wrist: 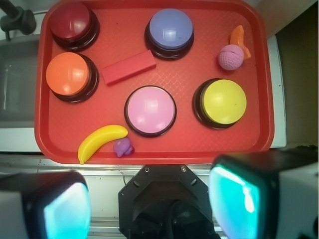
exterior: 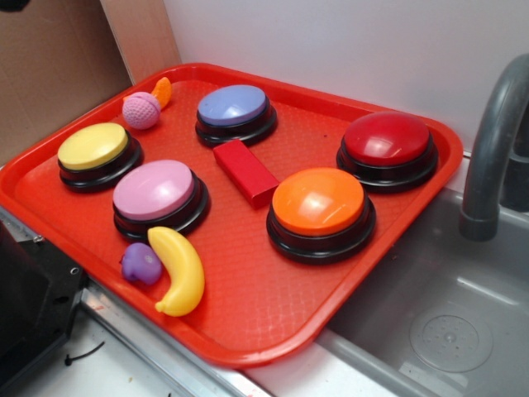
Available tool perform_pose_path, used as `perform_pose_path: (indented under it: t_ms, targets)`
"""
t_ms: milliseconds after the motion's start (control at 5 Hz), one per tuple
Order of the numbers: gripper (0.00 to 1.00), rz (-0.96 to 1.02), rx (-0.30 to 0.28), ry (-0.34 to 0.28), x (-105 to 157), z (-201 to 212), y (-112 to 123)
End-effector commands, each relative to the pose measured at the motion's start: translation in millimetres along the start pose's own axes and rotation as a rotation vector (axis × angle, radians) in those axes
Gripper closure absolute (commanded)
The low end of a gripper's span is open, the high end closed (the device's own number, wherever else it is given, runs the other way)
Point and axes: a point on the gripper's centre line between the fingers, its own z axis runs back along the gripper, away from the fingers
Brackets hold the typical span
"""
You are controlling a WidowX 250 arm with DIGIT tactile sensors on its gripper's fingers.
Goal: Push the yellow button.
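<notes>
My gripper [wrist: 149, 209] hangs wide open and empty, its two pads [wrist: 239, 199] framing the bottom of the wrist view, above the near edge of the red plastic tray [wrist: 164, 152] and touching nothing. The round, low-domed yellow plastic button on its black base [wrist: 224, 101] sits on that tray beside the pink-domed button [wrist: 150, 110], well apart from me. A pink knobbly toy ball [wrist: 231, 57] lies just beyond it, and a yellow toy banana [wrist: 101, 141] rests by the pink button's other side.
</notes>
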Motion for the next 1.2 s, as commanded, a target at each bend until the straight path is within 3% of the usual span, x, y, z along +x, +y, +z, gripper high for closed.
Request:
perform_pose_path:
  t_ms: [0,200,400,600,1000]
  targets:
    - [0.0,0.0,0.0,0.0,0,0,0]
    - [0.0,0.163,0.084,0.081,36,-51,51]
    - [0.0,0.297,0.043,0.055,47,-102,104]
    - [0.0,0.316,0.054,0.059,57,-152,119]
    - [0.0,0.308,0.066,0.06,58,-177,115]
